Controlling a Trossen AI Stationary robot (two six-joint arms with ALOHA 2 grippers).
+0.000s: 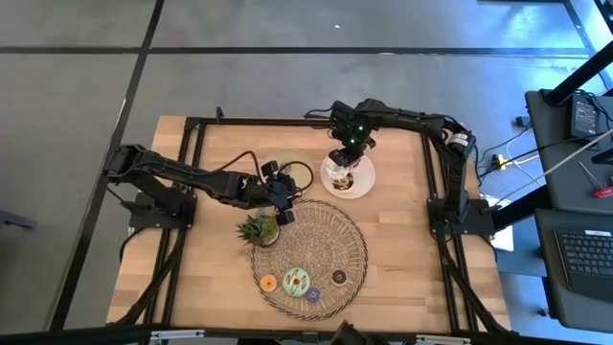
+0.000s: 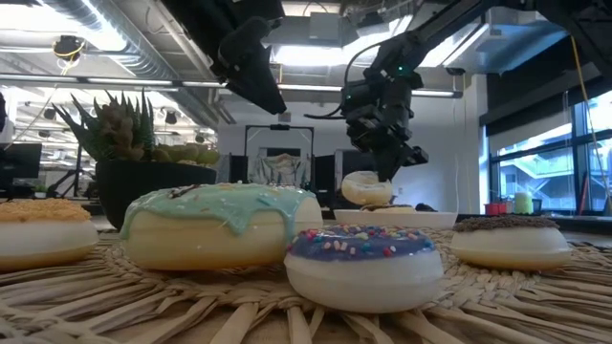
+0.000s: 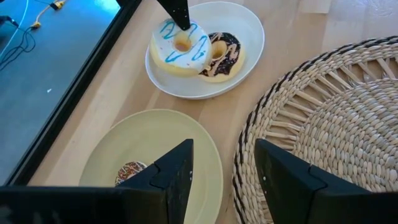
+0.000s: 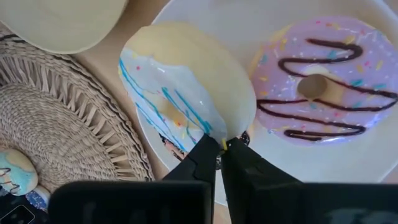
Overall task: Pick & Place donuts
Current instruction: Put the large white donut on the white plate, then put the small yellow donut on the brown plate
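Observation:
A white donut with blue drizzle (image 4: 180, 87) hangs tilted over the white plate (image 4: 292, 158), with my right gripper (image 4: 221, 149) shut on it. On the same plate lie a pink donut with brown drizzle (image 4: 323, 81) and a chocolate donut (image 3: 222, 55). My left gripper (image 3: 224, 171) stands open above the near edge of a pale yellow plate (image 3: 149, 143), which bears a small sprinkled donut (image 3: 129, 173). An orange (image 1: 268, 283), a green (image 1: 296, 281), a purple (image 1: 313, 295) and a brown donut (image 1: 339, 277) lie on the woven mat (image 1: 326, 230). My right gripper pinches the white donut's rim (image 4: 227, 127) between its two fingertips, coming steeply from above. The donut hangs tilted below the fingers (image 2: 366, 188), close over the plate. Whether its low edge touches the chocolate donut beneath it I cannot tell.
A small spiky potted plant (image 1: 259, 228) stands at the mat's left edge, just in front of my left gripper (image 1: 281, 195). A black frame runs around the wooden table (image 1: 412, 278). Bare wood lies to the mat's right.

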